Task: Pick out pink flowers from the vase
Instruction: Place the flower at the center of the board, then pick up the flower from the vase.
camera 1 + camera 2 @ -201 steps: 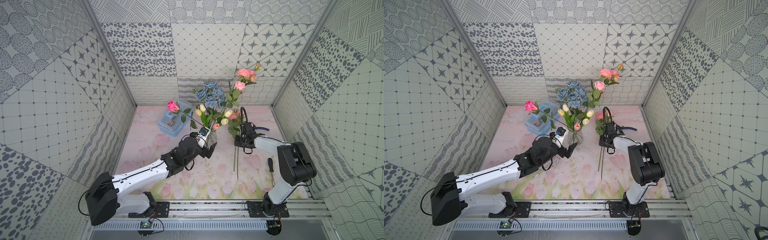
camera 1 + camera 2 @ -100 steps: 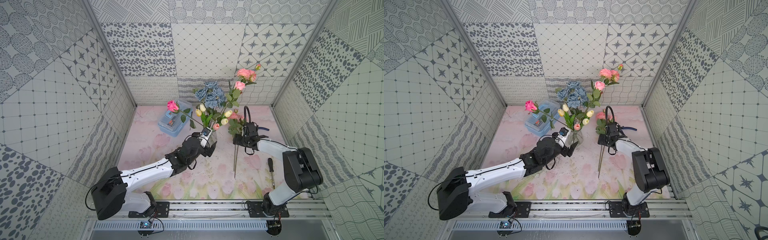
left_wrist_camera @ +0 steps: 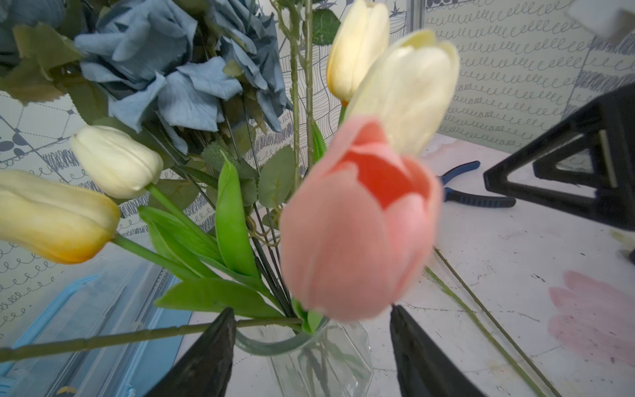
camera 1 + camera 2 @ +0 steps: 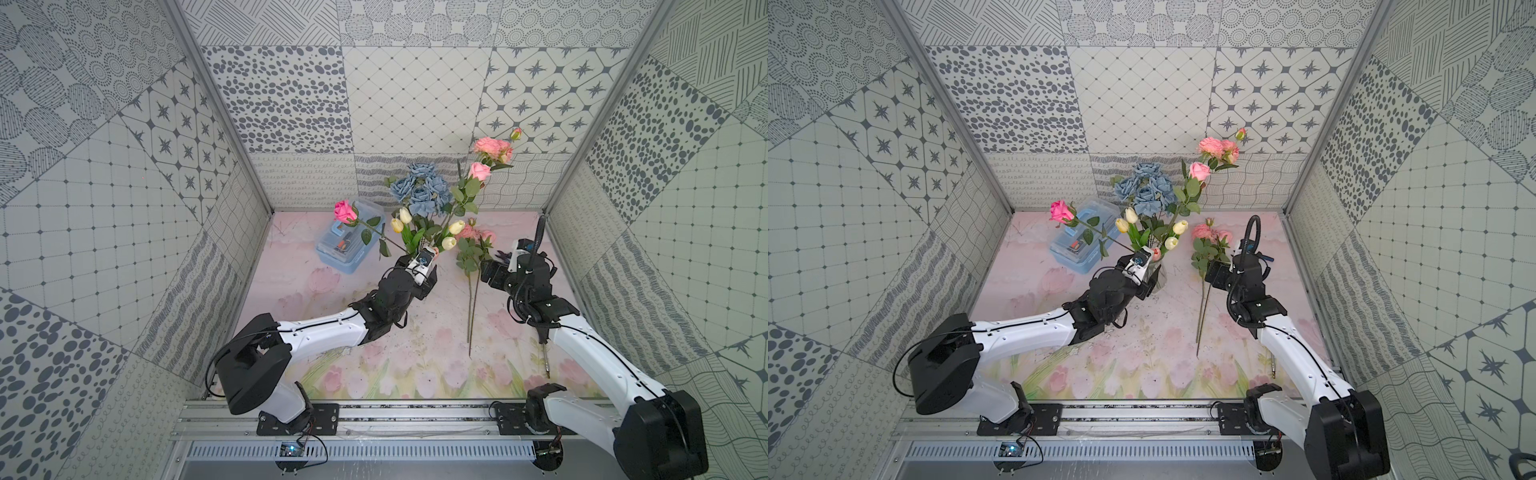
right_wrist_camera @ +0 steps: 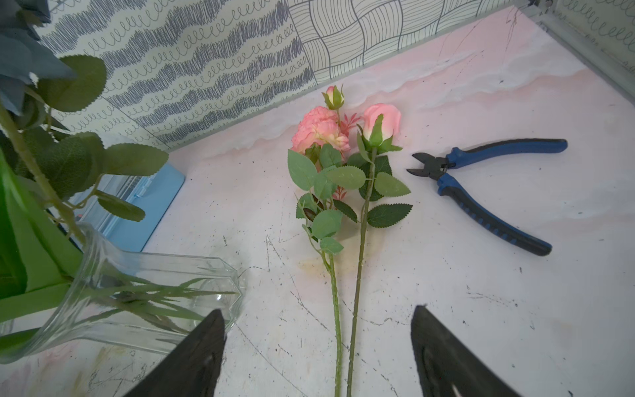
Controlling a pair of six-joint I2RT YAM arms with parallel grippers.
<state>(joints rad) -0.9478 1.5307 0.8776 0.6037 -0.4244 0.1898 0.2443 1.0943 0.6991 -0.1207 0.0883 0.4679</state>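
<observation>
My left gripper straddled the vase, fingers apart. My right gripper gaped above pink flowers lying right of the vase.

The left arm, white shells on black joints, stretches low and forward from its base, and the left wrist is cocked upward at the end. The left gripper, black and two-fingered, shows its jaws parted with a clear gap between them. Across the way, the right arm, same white-and-black build, climbs steeply, the right wrist folded inward toward its partner. The right gripper, black too, tips downward, jaws spread wide.
</observation>
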